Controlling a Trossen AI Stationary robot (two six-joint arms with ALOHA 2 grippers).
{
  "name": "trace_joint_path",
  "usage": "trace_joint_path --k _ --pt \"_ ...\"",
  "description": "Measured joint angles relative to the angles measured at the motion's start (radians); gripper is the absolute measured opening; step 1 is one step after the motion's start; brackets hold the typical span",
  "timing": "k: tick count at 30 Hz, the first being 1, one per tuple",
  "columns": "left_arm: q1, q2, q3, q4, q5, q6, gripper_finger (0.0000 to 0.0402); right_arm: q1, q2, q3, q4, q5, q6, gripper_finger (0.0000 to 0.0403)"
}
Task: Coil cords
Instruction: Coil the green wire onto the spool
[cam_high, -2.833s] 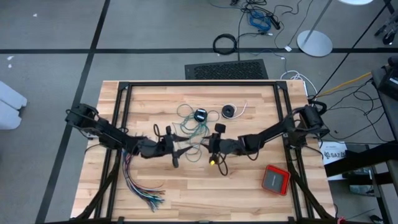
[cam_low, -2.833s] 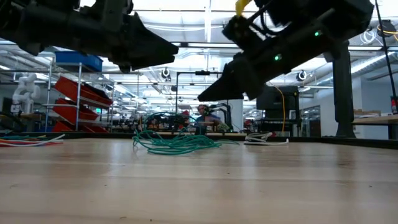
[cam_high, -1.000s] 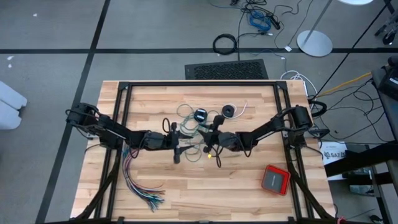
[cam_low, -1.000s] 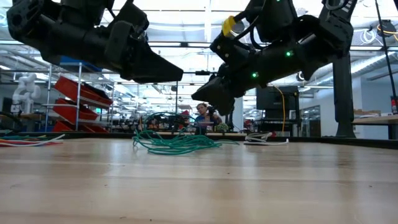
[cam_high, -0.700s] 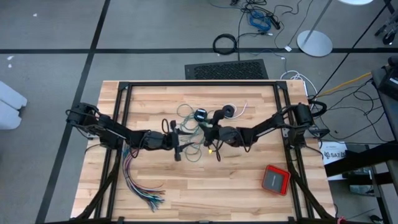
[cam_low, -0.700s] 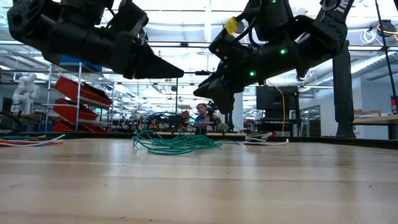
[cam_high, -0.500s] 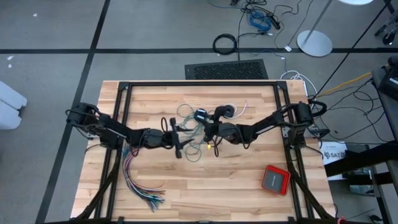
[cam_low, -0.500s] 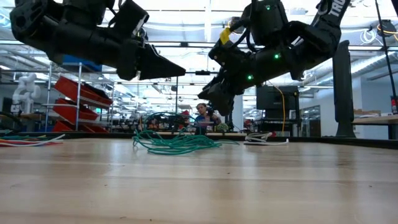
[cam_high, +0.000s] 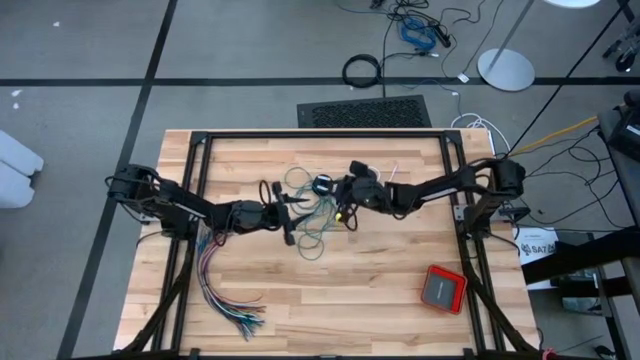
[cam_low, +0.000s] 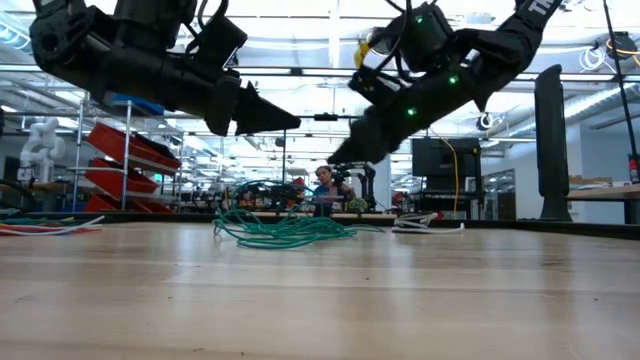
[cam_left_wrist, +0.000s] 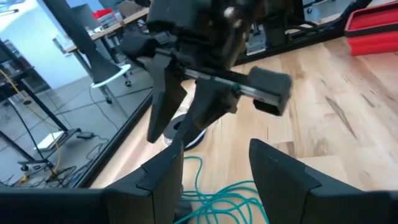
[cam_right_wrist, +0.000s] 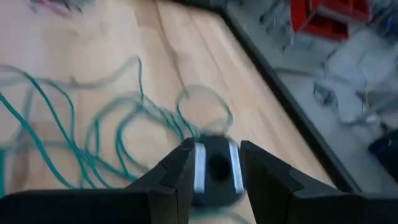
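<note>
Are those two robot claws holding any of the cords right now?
No. The left gripper and right gripper are open and empty above the tangled teal-green cord.

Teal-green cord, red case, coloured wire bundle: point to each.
teal-green cord (cam_low: 285, 231): low view, middle of the tangled heap on the table.
red case (cam_high: 442, 288): high view, centre of its top face.
coloured wire bundle (cam_high: 222, 300): high view, mid-length of the fanned strands.

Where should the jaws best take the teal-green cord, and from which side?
Probably one of the teal-green cord's outer loops, taken from above: it lies loose and flat on the table, and a single strand there sits clear of the tangle.
</note>
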Motion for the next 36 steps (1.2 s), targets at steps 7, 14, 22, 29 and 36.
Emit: trace_joint_path --k 7,14,22,29,36 --pt "0.031 0.0 0.0 0.005 0.0 -0.001 0.0192 -0.008 -0.018 0.016 -0.132 -0.062 -0.06 0.0116" --pt "0.064 0.0 0.0 0.015 0.001 -0.006 0.0192 -0.011 -0.018 0.122 -0.315 -0.081 -0.197 0.0116" --pt "0.069 0.0 0.0 0.031 0.012 -0.01 0.0192 -0.063 0.033 0.238 -0.465 -0.084 -0.183 0.0116" --pt "0.068 0.0 0.0 0.03 0.012 -0.011 0.0192 -0.072 0.124 0.3 -0.502 -0.111 -0.166 0.0116" --pt "0.068 0.0 0.0 0.019 0.012 -0.013 0.0192 -0.073 0.17 0.309 -0.51 -0.107 -0.168 0.0116"
